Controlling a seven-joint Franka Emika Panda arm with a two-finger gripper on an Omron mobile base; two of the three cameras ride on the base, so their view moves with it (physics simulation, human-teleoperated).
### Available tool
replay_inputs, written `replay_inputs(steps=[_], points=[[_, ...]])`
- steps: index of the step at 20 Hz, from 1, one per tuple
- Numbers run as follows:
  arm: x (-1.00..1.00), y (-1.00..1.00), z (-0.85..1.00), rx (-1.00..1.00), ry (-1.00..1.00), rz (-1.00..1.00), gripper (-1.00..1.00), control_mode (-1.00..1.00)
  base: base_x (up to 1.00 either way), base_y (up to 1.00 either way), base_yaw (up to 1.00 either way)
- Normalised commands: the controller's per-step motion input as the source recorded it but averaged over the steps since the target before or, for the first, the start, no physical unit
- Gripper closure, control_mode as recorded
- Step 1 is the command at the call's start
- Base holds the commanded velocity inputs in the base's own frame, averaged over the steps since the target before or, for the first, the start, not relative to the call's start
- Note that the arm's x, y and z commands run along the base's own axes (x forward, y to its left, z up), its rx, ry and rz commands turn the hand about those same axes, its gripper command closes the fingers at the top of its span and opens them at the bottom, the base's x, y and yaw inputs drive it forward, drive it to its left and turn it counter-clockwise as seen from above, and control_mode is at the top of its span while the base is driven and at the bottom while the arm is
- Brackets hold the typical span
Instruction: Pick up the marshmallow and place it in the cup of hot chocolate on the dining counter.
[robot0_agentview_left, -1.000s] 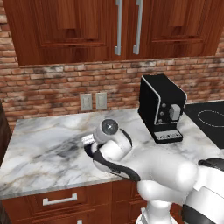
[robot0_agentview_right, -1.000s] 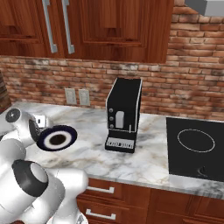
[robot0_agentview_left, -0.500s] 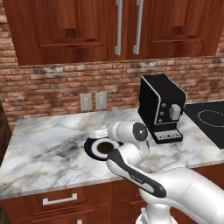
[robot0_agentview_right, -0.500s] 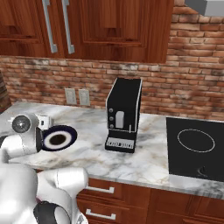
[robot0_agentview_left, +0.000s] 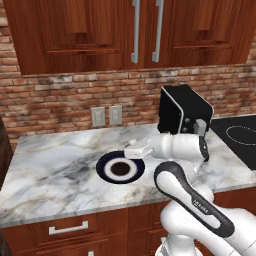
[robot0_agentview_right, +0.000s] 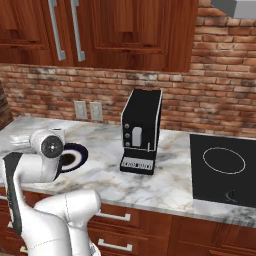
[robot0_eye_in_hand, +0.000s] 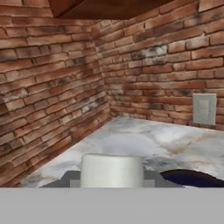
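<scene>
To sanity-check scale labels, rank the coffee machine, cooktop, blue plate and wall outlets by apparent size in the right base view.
1. cooktop, though cut off at the frame edge
2. coffee machine
3. blue plate, partly hidden behind the arm, so its rank above the outlets is unsure
4. wall outlets

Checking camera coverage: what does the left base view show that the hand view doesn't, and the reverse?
Left base view: the coffee machine, hob and cabinet doors. Hand view: the marshmallow between the tool's tips, and the brick corner. Both: the plate, a wall outlet and the marble top.
</scene>
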Motion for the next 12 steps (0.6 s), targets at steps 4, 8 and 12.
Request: replay_inputs(steps=[4,8,12], points=[[-0.53,-0.54,0.16,0.13,-0.02,0.27,1.00,-1.00,0.00,0.00,0.00],[-0.73,-0.34,0.11,0.08,-0.41,0.05,1.00,-1.00,0.00,0.00,0.00],[-0.54,-0.38,0.00,0.14,-0.54,0.00,1.00,-1.00,0.00,0.00,0.00]])
